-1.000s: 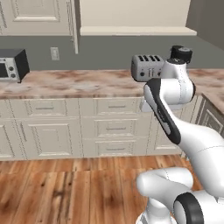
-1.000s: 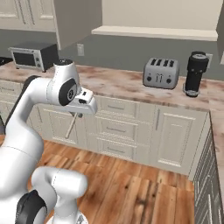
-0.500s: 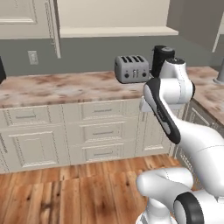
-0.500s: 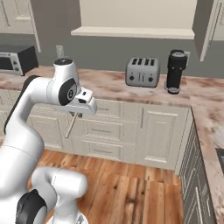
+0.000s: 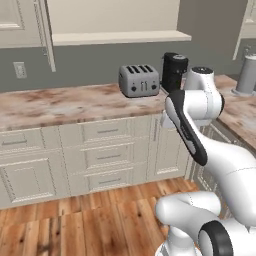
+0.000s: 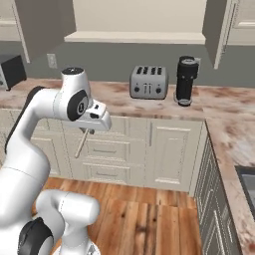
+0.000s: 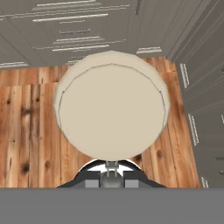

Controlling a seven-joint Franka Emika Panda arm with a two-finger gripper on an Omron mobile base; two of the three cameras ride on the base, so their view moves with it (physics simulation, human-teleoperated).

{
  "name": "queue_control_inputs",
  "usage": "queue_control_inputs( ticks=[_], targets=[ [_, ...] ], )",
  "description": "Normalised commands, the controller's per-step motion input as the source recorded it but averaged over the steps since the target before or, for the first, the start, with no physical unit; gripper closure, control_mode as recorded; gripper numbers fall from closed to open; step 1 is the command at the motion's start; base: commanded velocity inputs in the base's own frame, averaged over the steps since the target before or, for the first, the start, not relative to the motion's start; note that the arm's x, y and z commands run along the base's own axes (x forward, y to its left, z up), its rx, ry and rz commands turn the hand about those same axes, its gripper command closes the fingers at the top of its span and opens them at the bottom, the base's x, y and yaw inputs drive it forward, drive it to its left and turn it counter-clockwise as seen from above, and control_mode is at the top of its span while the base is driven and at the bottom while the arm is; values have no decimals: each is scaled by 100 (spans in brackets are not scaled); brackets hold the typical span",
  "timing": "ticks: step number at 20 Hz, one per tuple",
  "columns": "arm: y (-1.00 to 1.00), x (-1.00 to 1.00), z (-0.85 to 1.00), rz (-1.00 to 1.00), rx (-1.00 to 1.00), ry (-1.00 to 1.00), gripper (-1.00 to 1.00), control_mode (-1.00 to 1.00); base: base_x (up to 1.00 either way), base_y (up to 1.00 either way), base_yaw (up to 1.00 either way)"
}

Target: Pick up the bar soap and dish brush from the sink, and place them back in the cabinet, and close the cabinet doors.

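The dish brush is held in closed jaws, its round cream head seen over the wooden floor. Its thin handle hangs below the hand, in front of the cream drawers.

matt cream dish brush, wood floor

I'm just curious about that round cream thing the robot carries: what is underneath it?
Under the dish brush, held in the shut hand, lies wooden floor beside cream drawers. The floor directly below the round head is covered by it.
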Motion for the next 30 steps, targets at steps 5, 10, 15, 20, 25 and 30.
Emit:
queue_control_inputs(
  ticks=[5,10,15,20,25,30],
  targets=[
    [0,0,0,0,0,0,100,100,48,0,-7],
    [0,0,0,0,0,0,100,100,58,1,-1],
    [0,0,0,0,0,0,100,100,58,0,9],
    [0,0,0,0,0,0,100,100,54,0,5],
    [0,0,0,0,0,0,100,100,60,0,0],
    [0,0,0,0,0,0,100,100,53,0,0]
  ],
)
